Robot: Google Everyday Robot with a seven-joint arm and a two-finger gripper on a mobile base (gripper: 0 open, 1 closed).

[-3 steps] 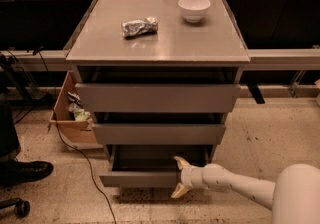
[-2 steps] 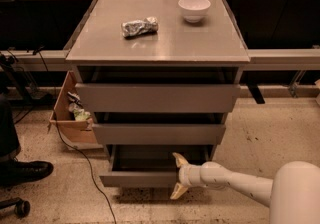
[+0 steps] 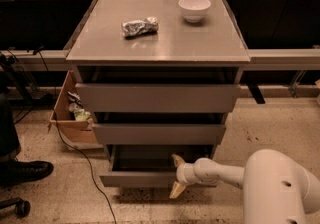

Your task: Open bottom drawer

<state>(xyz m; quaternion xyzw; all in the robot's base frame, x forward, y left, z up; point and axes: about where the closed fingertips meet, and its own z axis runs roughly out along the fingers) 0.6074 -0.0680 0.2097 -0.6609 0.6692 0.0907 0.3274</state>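
Note:
The bottom drawer (image 3: 135, 178) is the lowest of the grey cabinet's three. It stands pulled out, and its shallow grey tray (image 3: 150, 158) shows behind the slim front panel. My gripper (image 3: 176, 175) reaches in from the lower right, at the right part of that panel. Its fingers are spread: one fingertip (image 3: 177, 160) is above the panel's top edge, over the tray, and the other is below the panel near the floor. The medium drawer (image 3: 159, 133) and the tall top drawer (image 3: 157, 98) also stand slightly out.
A white bowl (image 3: 194, 8) and a crumpled foil bag (image 3: 139, 26) lie on the cabinet top (image 3: 200, 43). A cardboard box (image 3: 70, 118) stands at the cabinet's left, with a cable (image 3: 85, 168) on the floor. A person's shoe (image 3: 25, 170) is at far left. My arm's white body (image 3: 280, 188) fills the lower right.
My gripper has shifted slightly to the left along the bottom drawer's front. The drawer stands about as far out as before.

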